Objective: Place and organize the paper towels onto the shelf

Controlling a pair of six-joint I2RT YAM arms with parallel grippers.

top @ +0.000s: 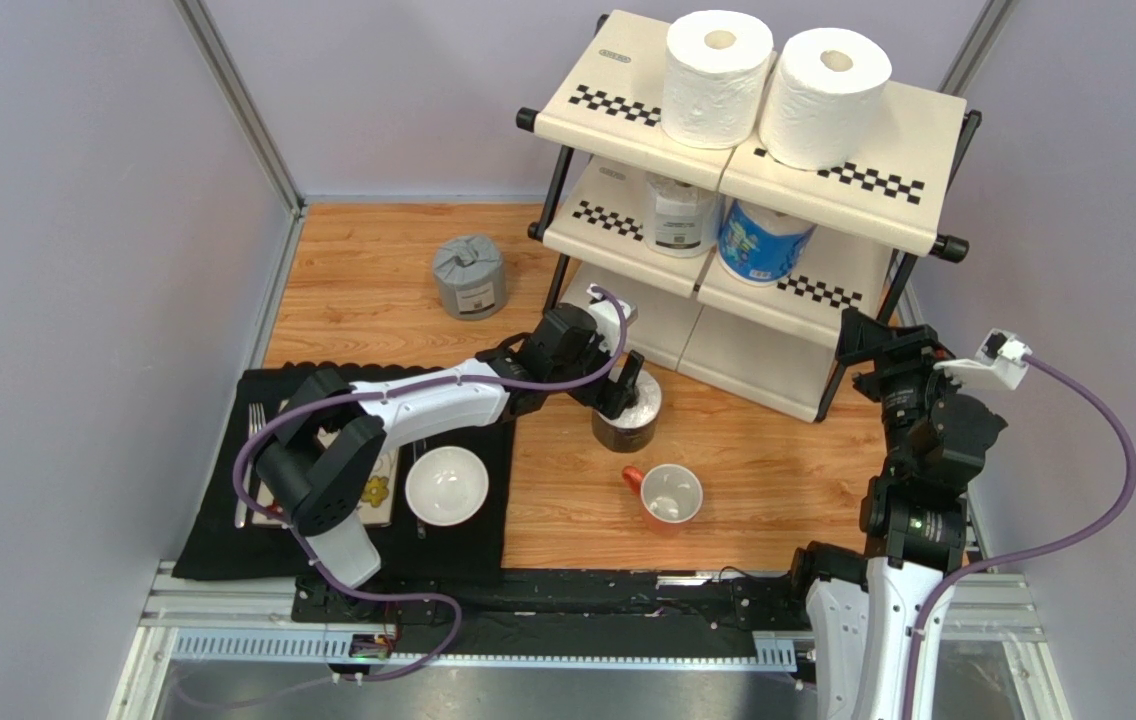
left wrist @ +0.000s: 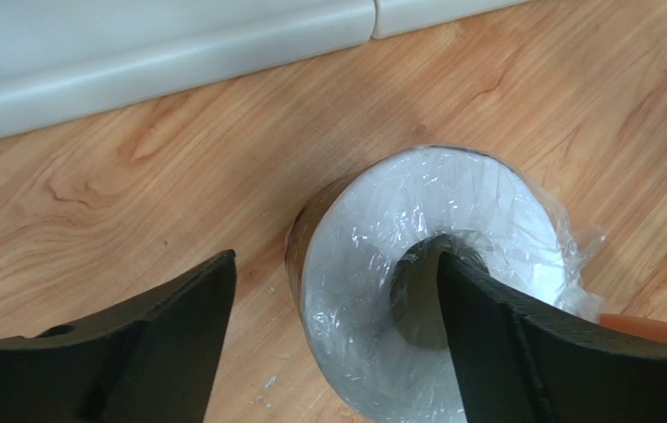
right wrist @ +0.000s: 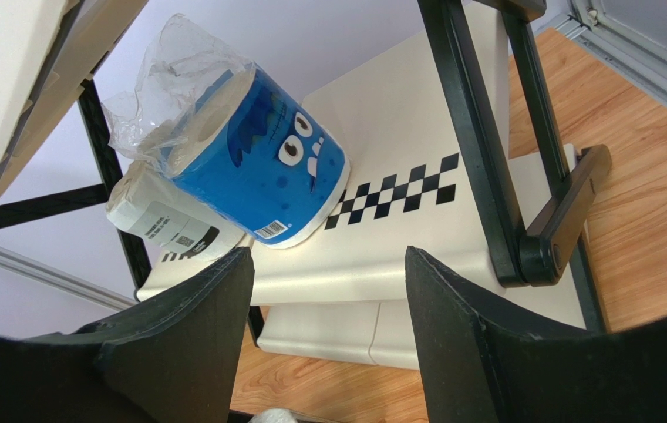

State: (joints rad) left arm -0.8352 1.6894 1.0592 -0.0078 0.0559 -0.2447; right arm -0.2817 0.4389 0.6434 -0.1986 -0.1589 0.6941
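The shelf (top: 612, 68) stands at the back right. Two white paper towels (top: 717, 75) (top: 825, 98) sit on its top tier. On the middle tier a clear-wrapped roll (top: 679, 213) (right wrist: 156, 220) stands beside a blue one (top: 759, 240) (right wrist: 258, 167). A grey roll (top: 469, 278) stands on the table to the left. My left gripper (top: 622, 393) (left wrist: 335, 260) is open over a black-wrapped roll (top: 627, 417) (left wrist: 372, 264) standing before the shelf. One finger is in its core and the other is clear of its side. My right gripper (top: 863, 342) (right wrist: 328, 256) is open and empty, facing the shelf's (right wrist: 381, 238) middle tier.
An orange mug (top: 669, 492) (left wrist: 655, 328) stands just in front of the black-wrapped roll. A white bowl (top: 447, 486) and a small tray with cutlery rest on a black mat (top: 229, 525) at the front left. Pale lavender walls close in both sides.
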